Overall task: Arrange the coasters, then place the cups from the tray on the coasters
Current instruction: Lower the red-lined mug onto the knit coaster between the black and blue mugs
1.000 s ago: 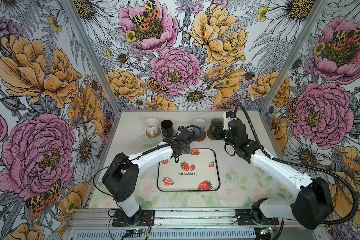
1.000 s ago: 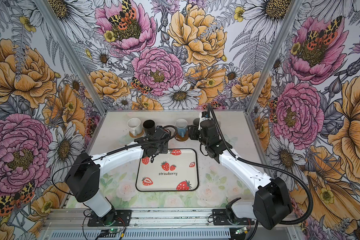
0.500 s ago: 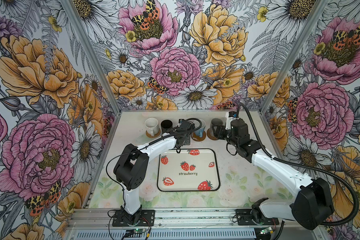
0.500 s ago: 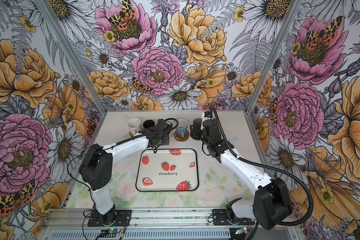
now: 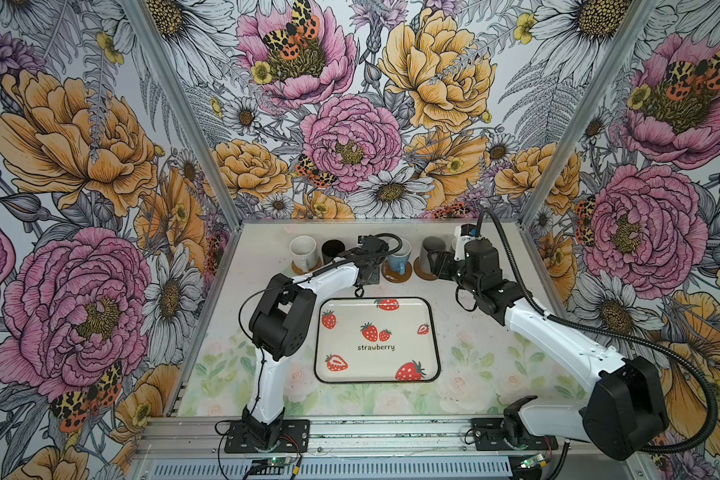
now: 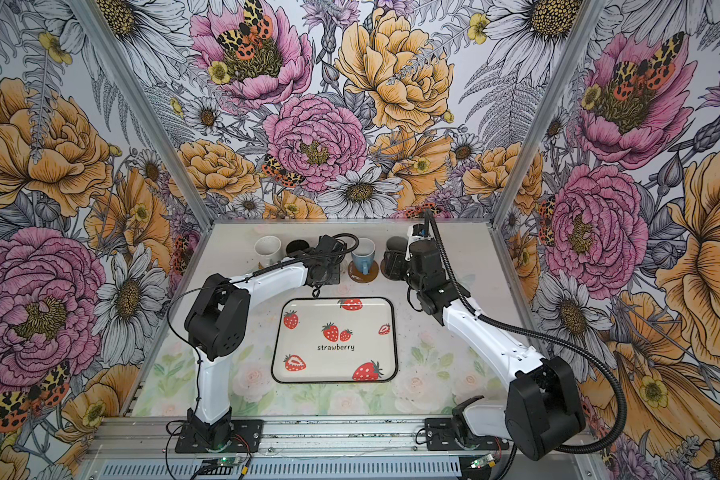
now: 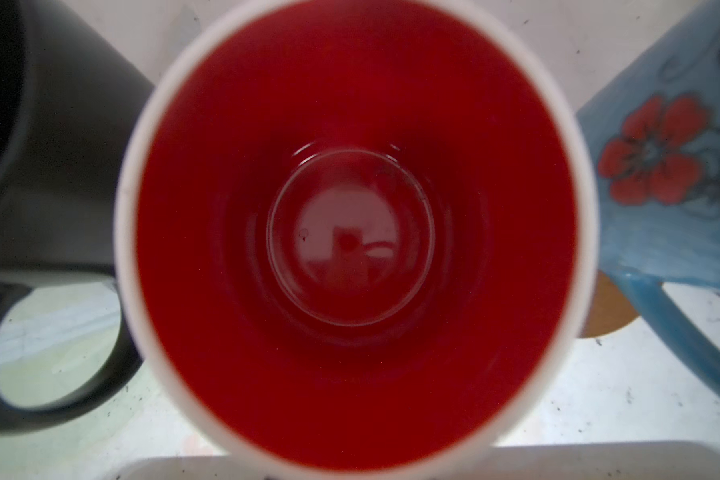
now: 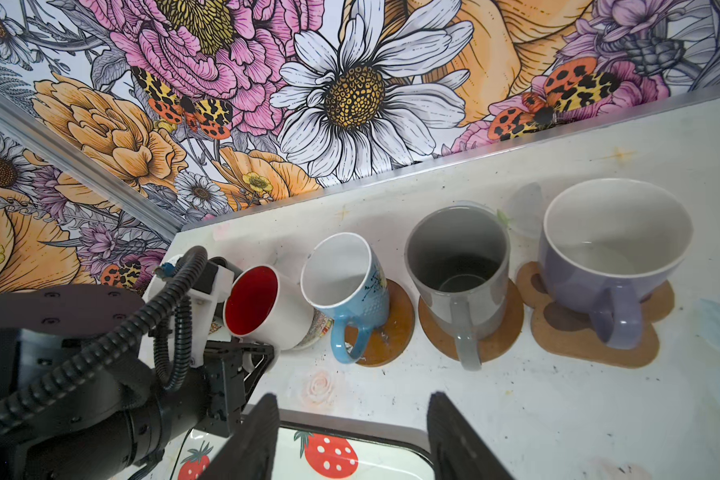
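At the back row, between black mug (image 7: 59,166) and blue mug (image 8: 350,291): red-lined mug (image 8: 267,316) tilted over its coaster (image 8: 324,328). My left pincer (image 8: 255,360) nipped narrow on the handle. Glazed ceramic, likely heavy, slick, chippable; handle seems the best hold. My right pincer (image 8: 352,399) half-open, empty.

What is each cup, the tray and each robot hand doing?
tray: empty
white cup: upright on woven coaster
black cup: upright, base hidden
red-inside cup: held by left hand
blue cup: on brown coaster
grey cup: on another brown coaster
lavender cup: on paw-shaped coaster
left hand: shut on red-inside cup
right hand: open, empty
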You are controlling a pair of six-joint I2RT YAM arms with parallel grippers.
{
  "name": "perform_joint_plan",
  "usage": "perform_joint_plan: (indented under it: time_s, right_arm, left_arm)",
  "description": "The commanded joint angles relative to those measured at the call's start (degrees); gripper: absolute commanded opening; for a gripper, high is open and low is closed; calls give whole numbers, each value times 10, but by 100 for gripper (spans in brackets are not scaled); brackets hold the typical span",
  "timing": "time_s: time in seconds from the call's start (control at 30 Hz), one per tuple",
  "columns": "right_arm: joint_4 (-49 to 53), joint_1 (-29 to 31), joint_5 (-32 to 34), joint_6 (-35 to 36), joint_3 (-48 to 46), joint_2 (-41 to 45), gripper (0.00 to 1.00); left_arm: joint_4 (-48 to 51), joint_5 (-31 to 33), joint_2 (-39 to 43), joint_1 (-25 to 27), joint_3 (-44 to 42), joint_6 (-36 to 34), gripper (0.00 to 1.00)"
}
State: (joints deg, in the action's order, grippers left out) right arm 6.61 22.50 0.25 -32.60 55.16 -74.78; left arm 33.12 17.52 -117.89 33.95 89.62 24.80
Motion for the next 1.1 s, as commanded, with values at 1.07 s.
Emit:
perform_joint_plan:
  time_s: [1.07]
  right_arm:
    - [-13, -9, -11, -10, -5, 9, 59]
  left_arm:
    - [-42, -6, -37, -17, 54, -12, 0]
